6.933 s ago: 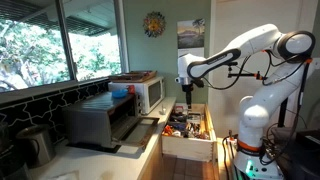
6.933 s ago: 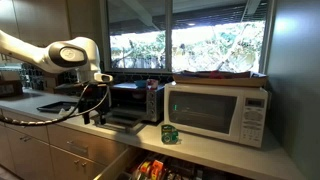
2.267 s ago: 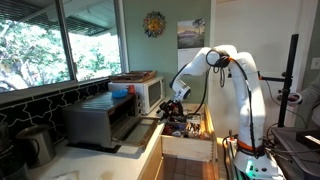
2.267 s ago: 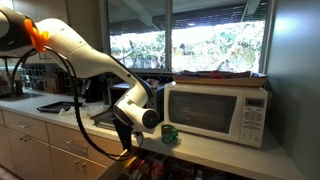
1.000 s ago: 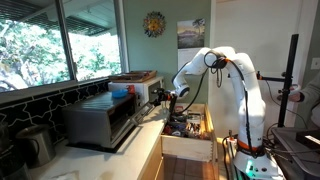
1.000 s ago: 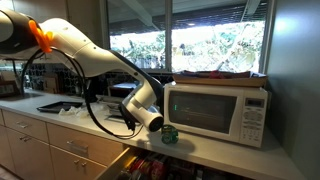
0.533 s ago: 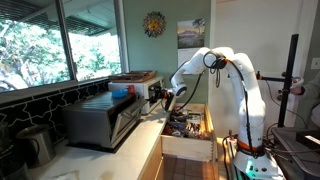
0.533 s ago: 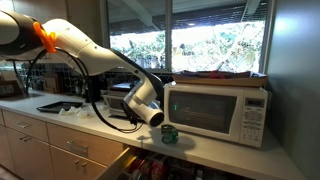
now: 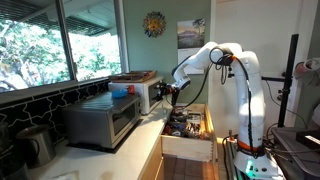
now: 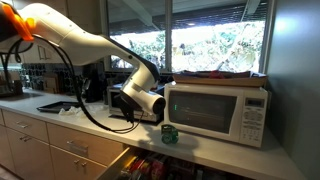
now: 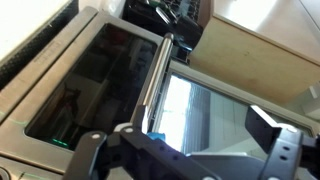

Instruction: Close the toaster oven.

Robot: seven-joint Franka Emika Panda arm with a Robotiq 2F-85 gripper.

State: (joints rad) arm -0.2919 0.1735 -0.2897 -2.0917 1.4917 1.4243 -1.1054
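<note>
Toaster oven [image 9: 100,121] sits on the counter [image 9: 118,162] under the window, just beside the white microwave [image 9: 148,92]. We see its dark glass door [image 11: 90,85] standing upright against the body, with the handle bar [image 11: 155,80] along one edge. Below the counter, an open drawer [image 9: 188,130] holds clutter. Our end effector [image 11: 185,150] hovers near the handle, fingers spread wide and holding nothing.

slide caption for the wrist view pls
Open black pincer over the silver bar handle on the dark-glass door of the boxy silver-grey metal toaster oven; door looks shut.
</note>
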